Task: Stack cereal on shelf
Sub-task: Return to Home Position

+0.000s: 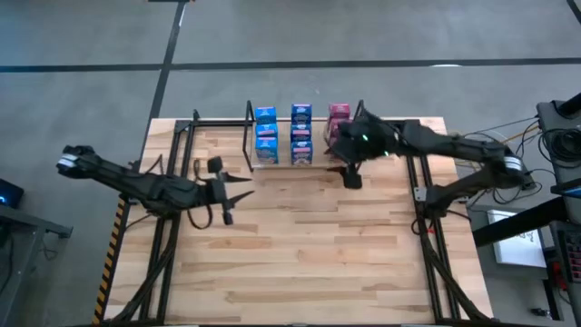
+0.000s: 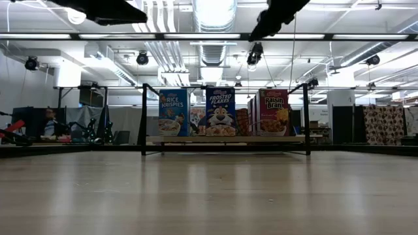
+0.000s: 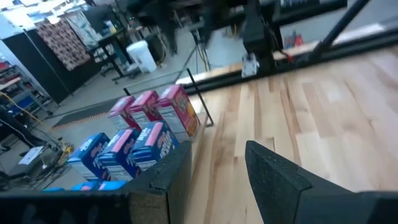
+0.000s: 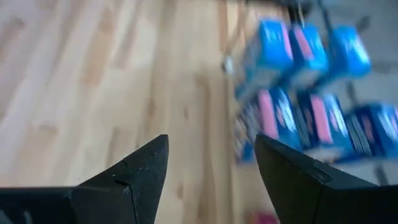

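The cereal boxes [image 1: 300, 133] stand on the shelf [image 1: 250, 136] at the table's far edge in three rows: two blue, and one pink [image 1: 339, 116] on the right. In the low view, Rice Krispies [image 2: 173, 112], Frosted Flakes [image 2: 221, 111] and Raisin Bran [image 2: 273, 112] face me between the black posts [image 2: 144, 117]. My left gripper [image 1: 238, 195] [image 3: 217, 149] is open and empty above the table's left middle. My right gripper [image 1: 350, 177] [image 4: 211, 140] is open and empty, just near of the pink row. Its wrist view shows blue boxes [image 4: 311, 112] ahead.
A black tube frame [image 1: 427, 209] runs along the table's left, right and far sides. Bare wooden tabletop [image 1: 309, 254] spreads across the middle and near half. Beyond the table, the low view shows a room with equipment [image 2: 59, 127].
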Robot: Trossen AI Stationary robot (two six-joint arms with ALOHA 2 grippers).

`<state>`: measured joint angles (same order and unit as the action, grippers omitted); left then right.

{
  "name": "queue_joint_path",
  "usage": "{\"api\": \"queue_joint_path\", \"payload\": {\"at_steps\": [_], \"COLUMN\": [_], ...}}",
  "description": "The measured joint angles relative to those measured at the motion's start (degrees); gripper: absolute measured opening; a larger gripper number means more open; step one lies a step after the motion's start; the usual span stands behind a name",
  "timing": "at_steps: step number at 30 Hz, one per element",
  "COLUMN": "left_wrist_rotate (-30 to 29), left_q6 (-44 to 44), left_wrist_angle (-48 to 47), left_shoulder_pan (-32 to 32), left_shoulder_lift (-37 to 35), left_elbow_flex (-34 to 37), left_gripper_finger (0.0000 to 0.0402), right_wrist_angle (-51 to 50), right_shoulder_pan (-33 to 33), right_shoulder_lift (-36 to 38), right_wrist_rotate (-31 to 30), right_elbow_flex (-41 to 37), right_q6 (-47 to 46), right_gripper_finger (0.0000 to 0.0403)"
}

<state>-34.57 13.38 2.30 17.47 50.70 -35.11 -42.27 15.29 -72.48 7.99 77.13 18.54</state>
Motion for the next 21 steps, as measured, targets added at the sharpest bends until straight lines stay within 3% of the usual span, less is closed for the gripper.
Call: {"api": "queue_joint_path", "payload": {"at_steps": [9,21], "left_wrist_rotate": [0.2,0.2], "left_q6": [-2.5,-1.4], "left_wrist_angle": [5.3,4.6], "left_shoulder_pan": [0.0,0.0], "left_shoulder_lift": [-9.9,-12.9], "left_elbow_flex": [7.8,9.6], "left_gripper_finger": [0.0135,0.0135], "right_wrist_angle": [26.8,42.9], "right_shoulder_pan": [-6.3,-6.3], "right_shoulder_lift": [14.3,23.1], "right_wrist_rotate": [-0.4,-0.5], "right_elbow_flex": [-23.4,-40.6], "right_q6": [-1.7,-2.4], "right_gripper_finger": [0.0230,0.0222]}}
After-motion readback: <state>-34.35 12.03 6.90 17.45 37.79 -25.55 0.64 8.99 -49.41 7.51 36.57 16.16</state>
